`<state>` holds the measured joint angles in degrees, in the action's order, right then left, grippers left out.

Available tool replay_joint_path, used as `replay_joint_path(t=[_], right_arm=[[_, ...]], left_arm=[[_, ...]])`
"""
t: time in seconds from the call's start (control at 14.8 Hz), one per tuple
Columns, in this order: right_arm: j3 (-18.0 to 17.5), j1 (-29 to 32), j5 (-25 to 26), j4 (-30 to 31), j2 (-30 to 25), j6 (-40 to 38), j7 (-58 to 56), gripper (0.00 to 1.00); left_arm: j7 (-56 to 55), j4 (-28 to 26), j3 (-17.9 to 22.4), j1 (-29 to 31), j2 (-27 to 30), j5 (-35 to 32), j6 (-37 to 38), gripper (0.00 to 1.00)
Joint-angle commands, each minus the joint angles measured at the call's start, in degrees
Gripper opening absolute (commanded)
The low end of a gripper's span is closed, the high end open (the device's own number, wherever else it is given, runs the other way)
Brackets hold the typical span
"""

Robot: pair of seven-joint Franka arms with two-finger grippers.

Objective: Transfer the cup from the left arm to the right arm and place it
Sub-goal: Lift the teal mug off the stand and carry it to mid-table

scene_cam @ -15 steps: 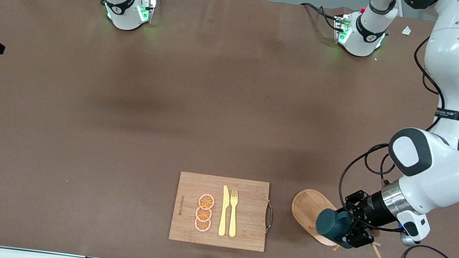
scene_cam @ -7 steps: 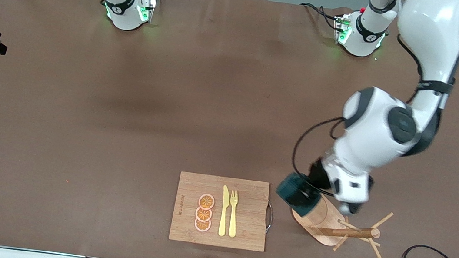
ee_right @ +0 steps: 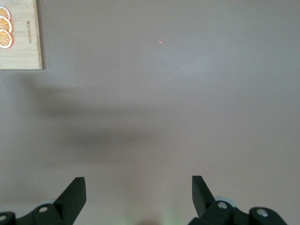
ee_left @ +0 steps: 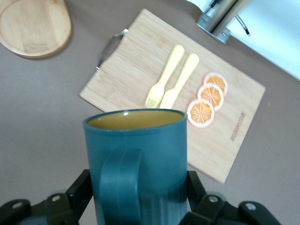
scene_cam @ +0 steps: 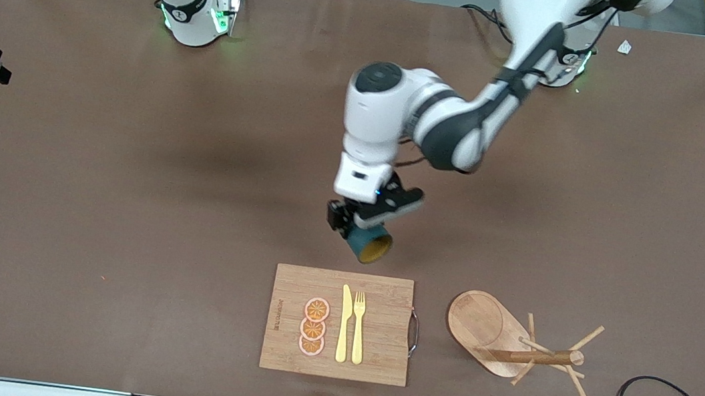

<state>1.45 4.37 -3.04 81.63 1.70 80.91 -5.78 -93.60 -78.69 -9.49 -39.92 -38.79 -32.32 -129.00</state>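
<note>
A: Brown worktop point(scene_cam: 124, 197). Left claw point(scene_cam: 359, 226) clamps the cup point(scene_cam: 368, 243) above bare worktop, just off the cutting board point(scene_cam: 281, 344). Right claw point(ee_right: 138, 197) open, over bare worktop, waiting.

B: Handling? Looks rigid, glazed, probably slippery, chip-prone. Take the free body near the rim. Count: one cup, one board, three orange slices point(scene_cam: 314, 326), one knife point(scene_cam: 344, 325), one fork point(scene_cam: 358, 326), one peg rack point(scene_cam: 510, 342).

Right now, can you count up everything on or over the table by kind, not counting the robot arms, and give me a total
Cup, held by the left gripper over the table: 1
Cutting board: 1
Orange slices on the board: 3
Yellow knife: 1
Yellow fork: 1
Wooden peg rack: 1
Total: 8
</note>
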Motion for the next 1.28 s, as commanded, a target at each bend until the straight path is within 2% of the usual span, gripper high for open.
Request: replay_joint_path(t=[0.0, 0.27, 0.47, 0.61, 0.81, 1.01, 1.08, 1.15, 1.22], right_arm=[[-0.2, 0.1, -0.2, -0.1, -0.3, 0.1, 0.5, 1.0], [-0.2, 0.1, -0.2, -0.1, -0.3, 0.1, 0.4, 1.0], [-0.2, 0.2, -0.2, 0.0, -0.3, 0.1, 0.3, 1.0], [-0.2, 0.3, -0.4, 0.1, -0.3, 0.1, 0.3, 1.0], [-0.2, 0.2, -0.3, 0.1, -0.3, 0.1, 0.3, 1.0], [-0.2, 0.5, -0.1, 0.3, -0.3, 0.1, 0.3, 1.0], [-0.2, 0.5, -0.1, 0.4, -0.3, 0.1, 0.3, 1.0], [-0.2, 0.5, -0.1, 0.4, -0.3, 0.1, 0.3, 1.0], [-0.2, 0.5, -0.1, 0.4, -0.3, 0.1, 0.3, 1.0]], left_arm=[[-5.1, 0.3, 1.2, -5.1, -2.0, -9.4, 2.2, 0.42], [-16.0, 0.5, 1.2, -11.5, -5.8, -26.6, 7.8, 0.41], [-21.7, 0.4, 1.4, -15.5, -8.8, -35.3, 8.6, 0.41], [-26.8, 0.6, 1.4, -18.2, -12.3, -43.3, 12.4, 0.41], [-34.3, 0.8, 1.4, -20.5, -17.5, -52.9, 13.9, 0.42], [-40.7, 0.3, 1.6, -21.3, -19.5, -61.6, 14.8, 0.44], [-41.3, 0.3, 1.6, -22.0, -20.7, -62.4, 16.2, 0.48], [-41.3, 0.4, 1.6, -22.7, -21.6, -62.5, 17.5, 0.57], [-41.4, 0.3, 1.6, -22.7, -21.7, -62.4, 17.7, 0.92]])
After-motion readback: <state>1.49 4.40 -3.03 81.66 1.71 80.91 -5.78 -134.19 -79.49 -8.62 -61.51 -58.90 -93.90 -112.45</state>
